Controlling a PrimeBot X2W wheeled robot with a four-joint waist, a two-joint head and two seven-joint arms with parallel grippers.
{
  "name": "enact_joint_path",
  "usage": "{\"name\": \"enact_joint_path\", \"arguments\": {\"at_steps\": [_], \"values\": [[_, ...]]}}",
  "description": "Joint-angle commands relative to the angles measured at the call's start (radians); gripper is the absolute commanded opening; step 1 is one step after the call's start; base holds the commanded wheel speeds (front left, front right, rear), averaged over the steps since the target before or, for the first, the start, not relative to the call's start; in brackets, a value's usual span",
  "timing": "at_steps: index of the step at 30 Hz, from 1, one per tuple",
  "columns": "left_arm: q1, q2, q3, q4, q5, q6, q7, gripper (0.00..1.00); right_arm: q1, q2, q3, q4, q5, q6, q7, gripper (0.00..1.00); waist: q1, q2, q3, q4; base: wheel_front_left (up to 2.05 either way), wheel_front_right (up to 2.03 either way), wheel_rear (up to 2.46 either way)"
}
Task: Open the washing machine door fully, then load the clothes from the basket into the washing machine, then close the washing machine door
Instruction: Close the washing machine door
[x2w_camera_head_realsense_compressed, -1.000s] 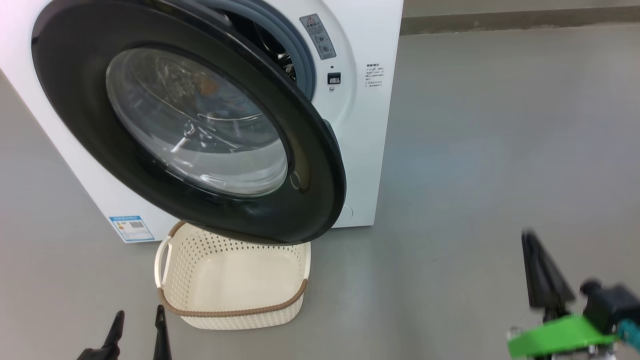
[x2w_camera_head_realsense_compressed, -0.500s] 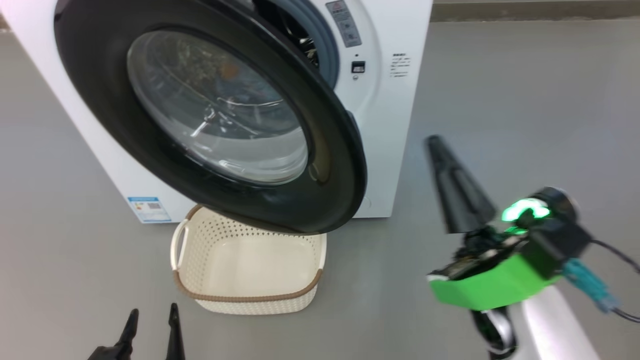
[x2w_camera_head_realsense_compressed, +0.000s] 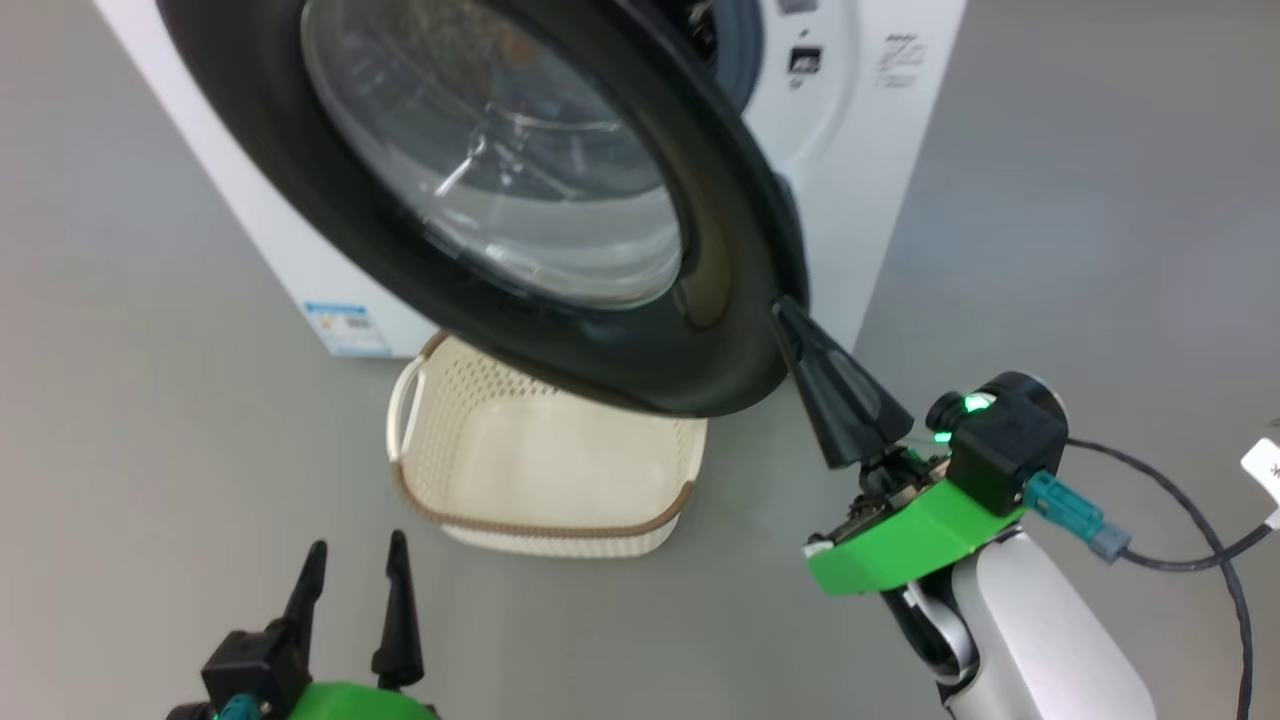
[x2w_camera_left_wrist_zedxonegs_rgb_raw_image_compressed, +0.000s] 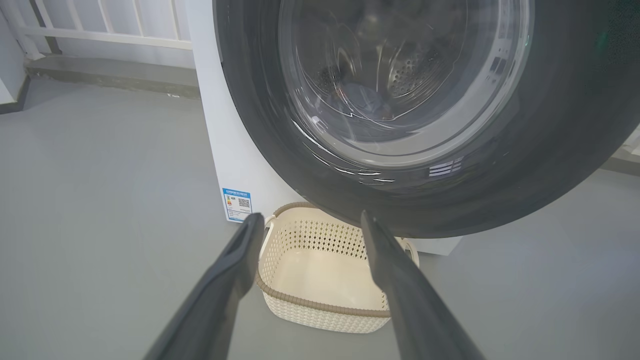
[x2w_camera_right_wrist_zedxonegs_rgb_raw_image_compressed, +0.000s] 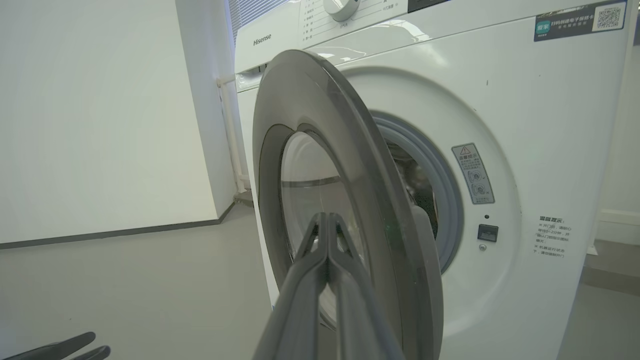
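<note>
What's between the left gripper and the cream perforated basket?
Just bare grey floor between the open left gripper and the cream perforated plastic basket, per the head view.

Green wrist bracket (x2w_camera_head_realsense_compressed: 900, 545), tapered black fingers (x2w_camera_head_realsense_compressed: 832, 388)

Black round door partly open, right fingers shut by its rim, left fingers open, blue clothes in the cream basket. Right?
One error: the left wrist view shows the cream-white perforated plastic basket empty. The rest holds: glossy black round washing machine door partly open, right fingers shut by its rim, left fingers open.
</note>
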Motion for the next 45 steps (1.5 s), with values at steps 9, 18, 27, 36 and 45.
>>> {"name": "enact_joint_path", "arguments": {"at_steps": [9,18,27,36,45], "values": [[-0.062,0.01,-0.008,-0.063,-0.047,0.045,-0.007,1.0,-0.066,0.002,-0.021,0.013,-0.026,0.002,-0.005,0.0,-0.0001,0.0,0.119,0.096,0.0,0.0,0.0],[-0.082,0.01,-0.035,-0.086,-0.063,0.065,-0.007,1.0,-0.086,-0.032,-0.043,0.025,-0.024,0.002,-0.005,0.0,-0.0001,0.0,0.172,0.111,0.0,0.0,0.0],[-0.085,0.01,-0.034,-0.086,-0.068,0.073,-0.007,1.0,-0.103,-0.045,-0.05,0.029,-0.01,0.002,-0.005,0.0,-0.0001,0.0,0.192,0.092,0.0,0.0,0.0],[-0.088,0.01,-0.041,-0.091,-0.077,0.072,-0.007,1.0,-0.12,-0.06,-0.062,0.03,-0.003,0.002,-0.005,0.0,-0.0001,0.0,0.21,0.091,0.0,0.0,0.0],[-0.087,0.01,-0.053,-0.103,-0.093,0.082,-0.007,1.0,-0.155,-0.078,-0.074,0.024,0.007,0.002,-0.005,0.0,-0.0001,0.0,0.246,0.09,0.0,0.0,0.0]]}}
